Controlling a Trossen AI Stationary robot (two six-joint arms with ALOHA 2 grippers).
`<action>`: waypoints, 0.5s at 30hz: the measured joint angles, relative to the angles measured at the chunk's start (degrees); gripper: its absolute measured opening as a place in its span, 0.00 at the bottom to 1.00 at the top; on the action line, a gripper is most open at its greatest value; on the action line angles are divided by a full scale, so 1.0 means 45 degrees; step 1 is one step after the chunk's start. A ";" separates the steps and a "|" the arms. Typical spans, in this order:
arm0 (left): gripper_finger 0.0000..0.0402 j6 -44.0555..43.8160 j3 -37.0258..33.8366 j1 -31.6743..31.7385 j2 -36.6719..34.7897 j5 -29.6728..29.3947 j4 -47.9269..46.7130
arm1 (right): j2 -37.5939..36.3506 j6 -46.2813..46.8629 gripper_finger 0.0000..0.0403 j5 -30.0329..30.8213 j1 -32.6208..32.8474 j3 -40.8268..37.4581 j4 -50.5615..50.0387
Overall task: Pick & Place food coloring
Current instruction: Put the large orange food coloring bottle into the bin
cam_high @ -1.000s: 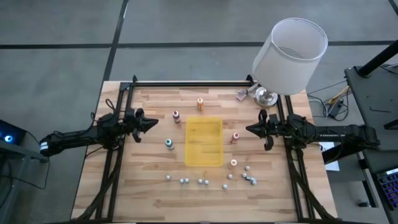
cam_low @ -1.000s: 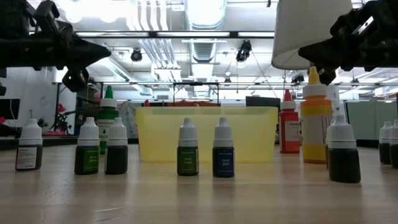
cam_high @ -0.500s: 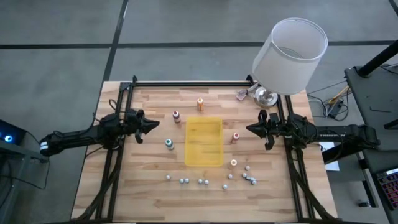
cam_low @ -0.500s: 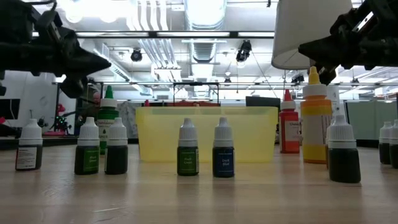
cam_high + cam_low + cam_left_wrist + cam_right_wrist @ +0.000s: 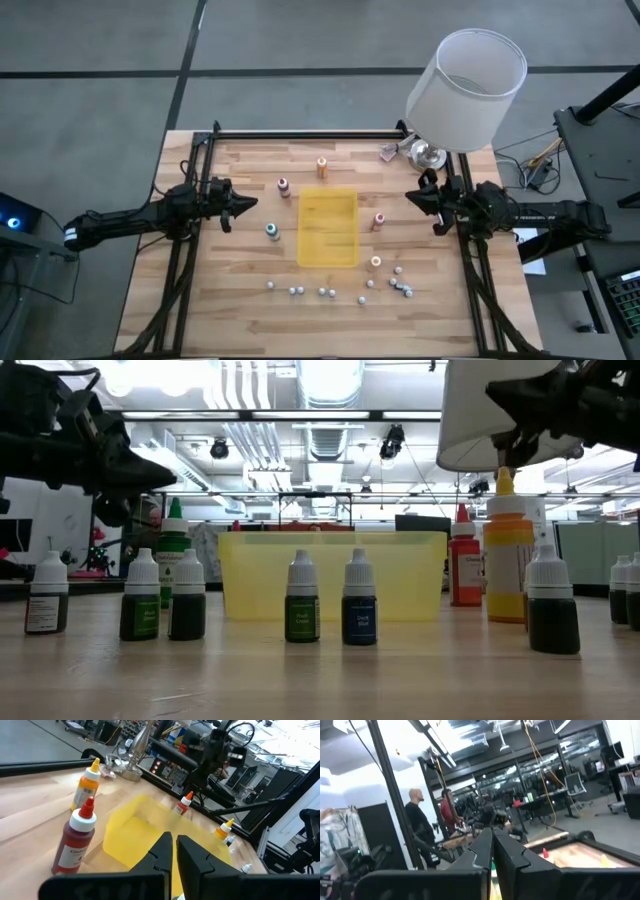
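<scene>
Both hands are pressed together, empty. The left hand (image 5: 243, 204) should spread first, then drop squarely over the green bottle (image 5: 271, 231) beside the tray (image 5: 329, 228).

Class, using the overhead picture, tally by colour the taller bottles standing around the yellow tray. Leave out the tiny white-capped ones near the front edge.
Orange bottles: 2
Dark red bottle: 1
Teal-green bottle: 1
Pinkish red bottle: 1
Total: 5
</scene>
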 joint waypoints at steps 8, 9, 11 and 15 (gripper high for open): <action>0.00 0.0057 0.0000 0.0005 0.0000 -0.0010 -0.0465 | 0.0630 -0.0831 0.02 -0.0007 0.0005 0.1968 -0.0464; 0.00 0.0057 0.0000 0.0005 0.0000 -0.0010 -0.0470 | 0.0769 -0.0935 0.02 -0.0005 0.0003 0.2309 -0.0714; 0.00 0.0062 0.0000 0.0005 0.0000 -0.0010 -0.0470 | 0.1067 -0.1052 0.02 -0.0005 0.0005 0.3036 -0.1493; 0.00 0.0062 0.0000 0.0005 0.0000 -0.0010 -0.0485 | 0.1697 -0.1059 0.02 -0.0010 0.0004 0.4659 -0.3957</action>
